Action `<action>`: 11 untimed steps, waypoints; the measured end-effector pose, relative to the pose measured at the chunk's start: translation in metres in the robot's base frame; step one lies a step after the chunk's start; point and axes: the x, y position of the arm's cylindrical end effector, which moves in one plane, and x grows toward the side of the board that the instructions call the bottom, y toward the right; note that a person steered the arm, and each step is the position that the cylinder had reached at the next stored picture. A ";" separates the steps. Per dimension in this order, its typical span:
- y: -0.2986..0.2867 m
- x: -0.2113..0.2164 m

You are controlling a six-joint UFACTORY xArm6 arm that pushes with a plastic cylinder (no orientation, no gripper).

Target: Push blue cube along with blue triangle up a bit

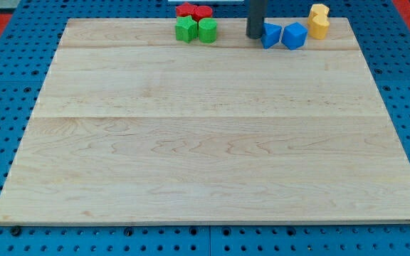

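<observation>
You've got my tip [255, 36] at the board's [212, 128] 12 o'clock edge, touching the blue triangle [271, 35] from its 9 o'clock. Blue cube [295, 35] sits just beside the triangle at 3 o'clock. Bare rod, nothing to open or close.

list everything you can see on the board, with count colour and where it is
red blocks: 2, red, the view's top edge, left of centre
green blocks: 2, green, just below the red ones
blue triangle: 1, blue, the view's top, right of centre
blue cube: 1, blue, right of the triangle, touching it
yellow blocks: 2, yellow, top right
board: 1, pale wood, fills the view
my tip: 1, dark rod, against the blue triangle's left side
</observation>
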 end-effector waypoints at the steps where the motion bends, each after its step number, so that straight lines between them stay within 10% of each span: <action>1: 0.048 -0.019; 4: 0.010 0.063; 6: 0.110 0.117; 11: 0.028 0.055</action>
